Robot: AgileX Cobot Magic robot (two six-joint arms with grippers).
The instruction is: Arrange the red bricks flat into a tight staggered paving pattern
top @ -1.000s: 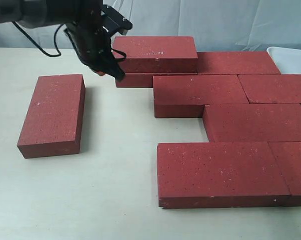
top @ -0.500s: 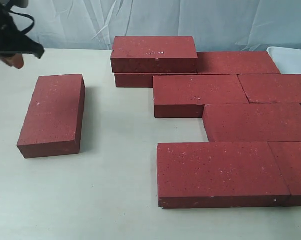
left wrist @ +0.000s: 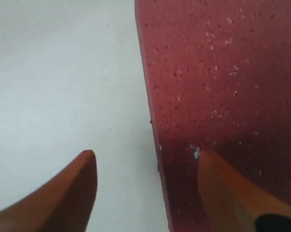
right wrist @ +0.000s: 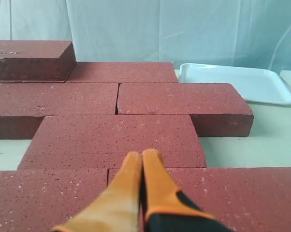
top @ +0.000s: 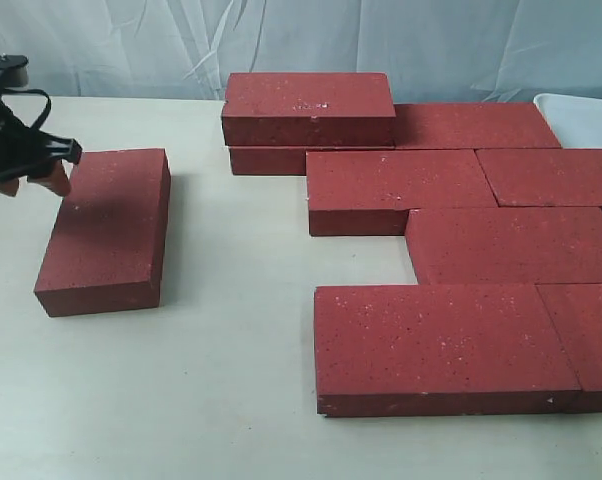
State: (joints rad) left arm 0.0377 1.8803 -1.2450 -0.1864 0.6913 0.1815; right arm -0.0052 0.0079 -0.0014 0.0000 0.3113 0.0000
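Note:
Several red bricks lie flat in a staggered group (top: 401,190) on the right of the table. One brick (top: 308,105) rests on top of another (top: 266,160) at the back. A lone brick (top: 106,230) lies apart on the left. My left gripper (top: 36,187) hovers open at that brick's far left corner. In the left wrist view (left wrist: 146,153), one finger (left wrist: 227,193) is over the brick's top (left wrist: 223,72) and the other (left wrist: 73,193) is over bare table. My right gripper (right wrist: 143,154) is shut and empty above the paved bricks (right wrist: 116,133); the exterior view does not show it.
A white tray (top: 581,115) sits at the back right behind the bricks, also visible from the right wrist as a tray (right wrist: 237,82). Bare table (top: 231,300) separates the lone brick from the group. A pale curtain (top: 431,40) closes the back.
My left gripper left the stacked brick at the back, swung to the far left, then dropped to the lone brick's corner. Its jaws opened on the way.

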